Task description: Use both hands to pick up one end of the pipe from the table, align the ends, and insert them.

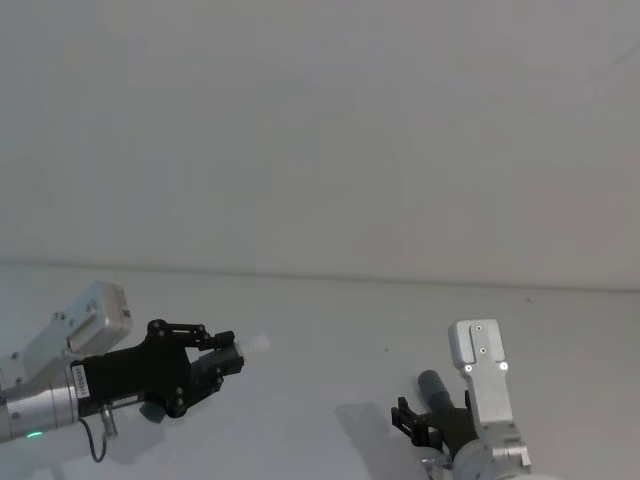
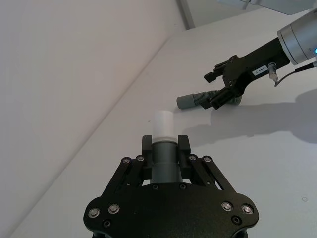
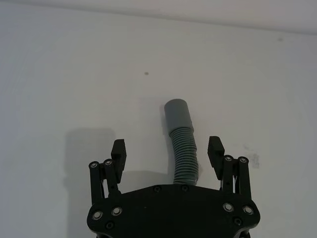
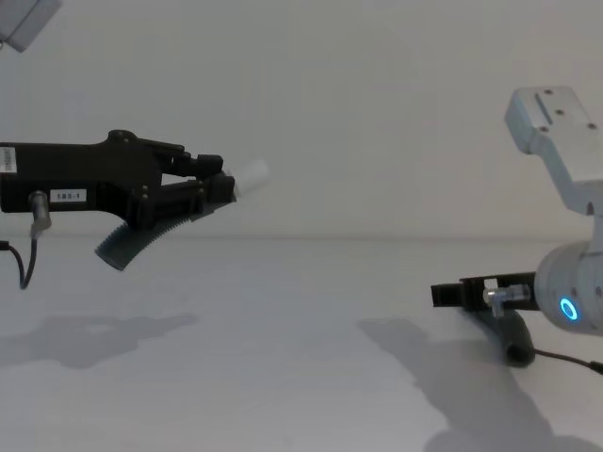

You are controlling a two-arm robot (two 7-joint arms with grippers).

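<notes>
My left gripper (image 1: 225,355) is shut on the white-tipped pipe piece (image 4: 127,247) and holds it in the air over the table's (image 1: 330,320) left side. Its white plug end (image 2: 162,124) sticks out past the fingertips and points toward the right. The other pipe piece (image 3: 184,153) lies on the table at the right, with its grey cuff end (image 3: 177,113) pointing away from my right gripper (image 3: 167,148). That gripper is low and open, one finger on each side of the ribbed part, not touching it.
A plain white wall (image 1: 320,120) rises behind the table. A thin black cable (image 4: 565,358) trails from the right arm near the table surface. Bare table (image 4: 283,330) stretches between the two grippers.
</notes>
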